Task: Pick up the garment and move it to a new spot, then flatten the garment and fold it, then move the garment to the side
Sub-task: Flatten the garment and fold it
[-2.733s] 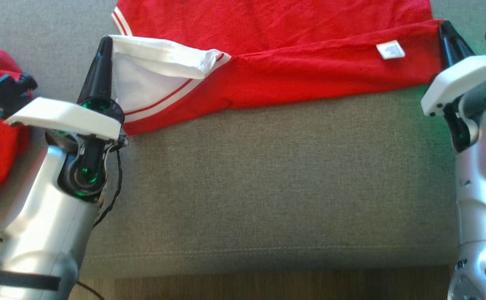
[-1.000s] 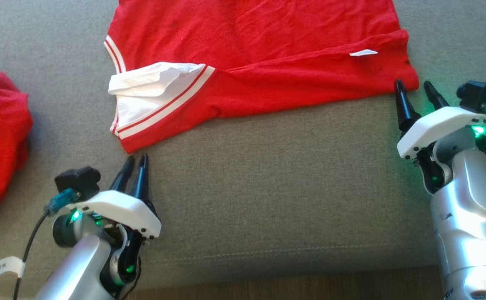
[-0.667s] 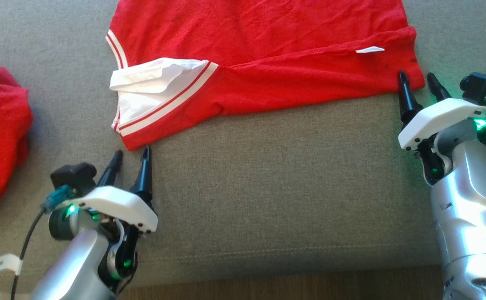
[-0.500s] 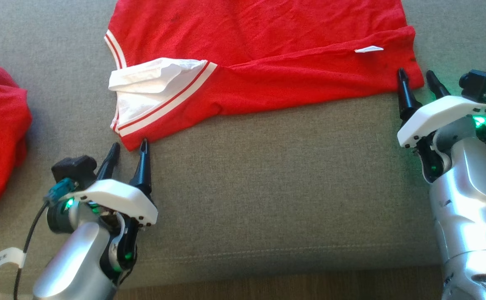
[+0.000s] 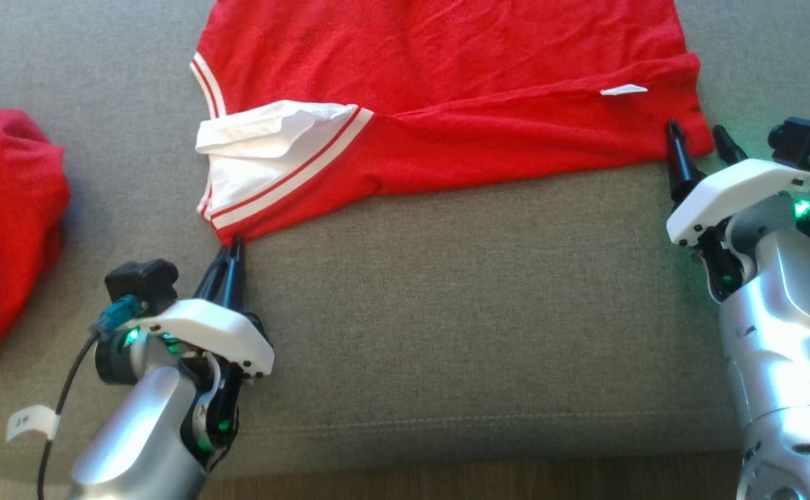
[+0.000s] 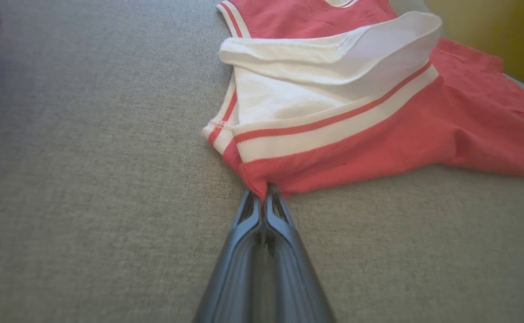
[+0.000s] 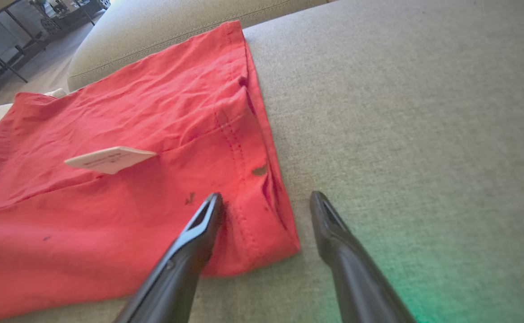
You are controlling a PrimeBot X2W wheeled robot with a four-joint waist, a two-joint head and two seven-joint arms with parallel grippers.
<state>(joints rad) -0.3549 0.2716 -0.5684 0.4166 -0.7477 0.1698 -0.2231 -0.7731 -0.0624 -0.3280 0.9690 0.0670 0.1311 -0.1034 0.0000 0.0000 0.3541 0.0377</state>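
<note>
The garment [image 5: 446,76] is a red shirt with white striped trim, lying folded on the grey couch cushion [image 5: 481,292]. Its white sleeve [image 6: 315,80] shows at the left end, and a white label [image 7: 109,159] lies near the right end. My left gripper [image 5: 233,247] is shut on the garment's near-left corner [image 6: 264,181], fingers pressed together on the red fabric. My right gripper [image 5: 696,135] is open at the near-right corner [image 7: 262,242]. One of its fingers [image 7: 199,224] lies over the cloth, the other on the cushion beside the hem.
A second heap of red cloth [image 5: 2,229] lies at the cushion's left edge. The cushion's front seam [image 5: 481,420] and a strip of wooden floor [image 5: 446,479] run along the bottom. A yellow wall [image 6: 495,36] stands beyond the garment in the left wrist view.
My left gripper opened, drew back to the garment's near-left corner and shut on it. My right gripper opened and shifted so its fingers straddle the near-right corner. The camera shifted slightly.
</note>
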